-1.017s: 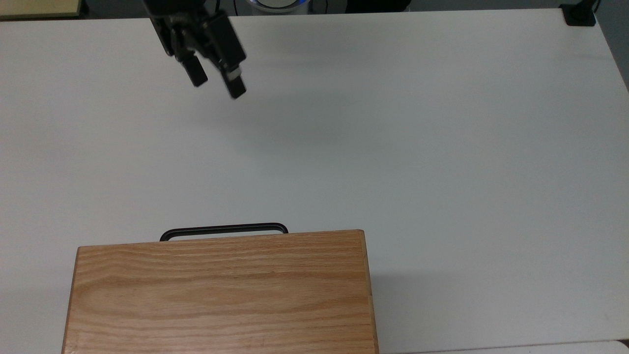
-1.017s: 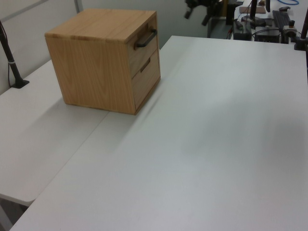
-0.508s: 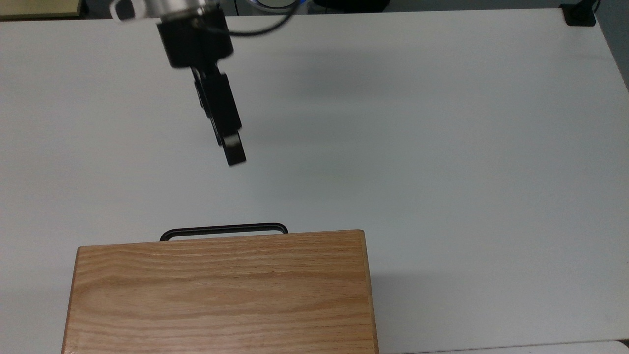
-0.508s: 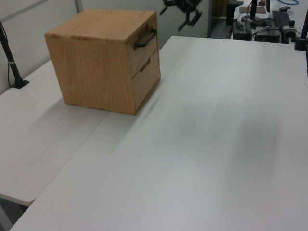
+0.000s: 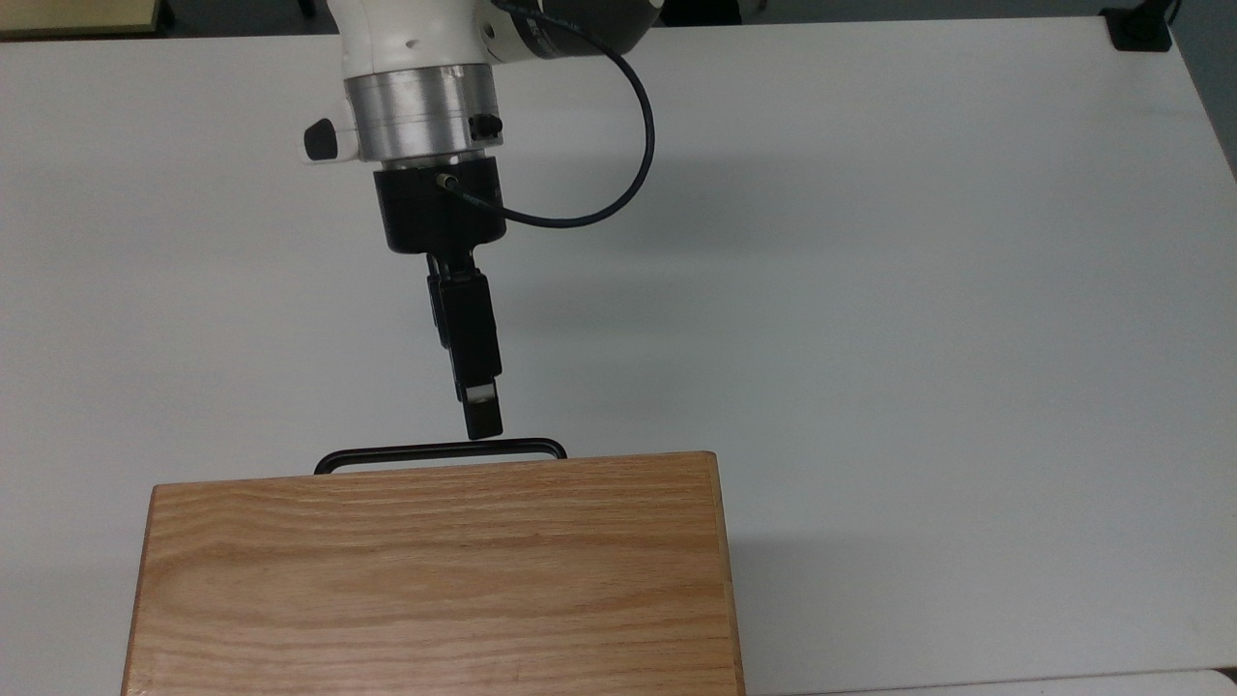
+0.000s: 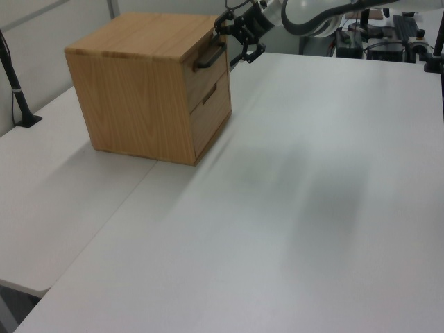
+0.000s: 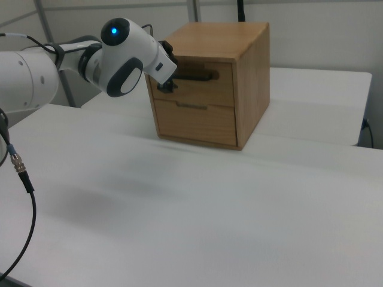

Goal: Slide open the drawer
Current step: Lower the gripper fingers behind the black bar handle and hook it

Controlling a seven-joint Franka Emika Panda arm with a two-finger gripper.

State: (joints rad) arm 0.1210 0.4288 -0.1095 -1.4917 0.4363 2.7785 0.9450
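One black two-finger gripper [image 5: 481, 418], fingers parted, nears light oak drawer's [image 7: 194, 84] thin black bar handle [image 5: 440, 451]; next straddle, clamp, pull.

Setup's pretty plain: big white table [image 5: 918, 290] with a second white table [image 6: 41, 201] butted up against it, seam visible in the left view. Pale grey wall panels [image 7: 311, 36] behind in the right view, and a cluttered bench with cables [image 6: 388, 35] at the back.
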